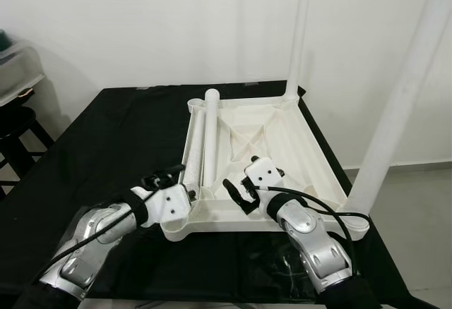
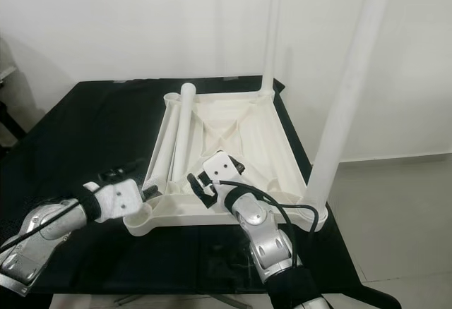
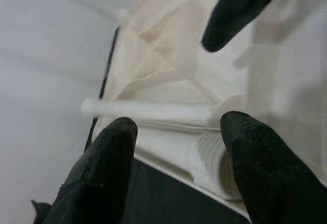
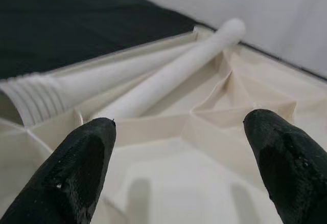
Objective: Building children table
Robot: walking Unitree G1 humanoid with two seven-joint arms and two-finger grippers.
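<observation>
tabletop [image 1: 282,140] on black cloth [image 1: 120,140]; white wall [image 1: 141,20]

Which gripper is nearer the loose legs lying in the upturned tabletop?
Left. The left gripper sits at the near ends of the loose legs; the right gripper hangs open beside them, over the upturned tabletop.

A plain white wall [image 1: 141,27] stands in front of me. Below it is a big black table [image 1: 106,147]. At my left I see a dark stool [image 1: 18,136] and a clear box [image 1: 18,69]. At my right the floor [image 1: 417,210] is pale grey.
</observation>
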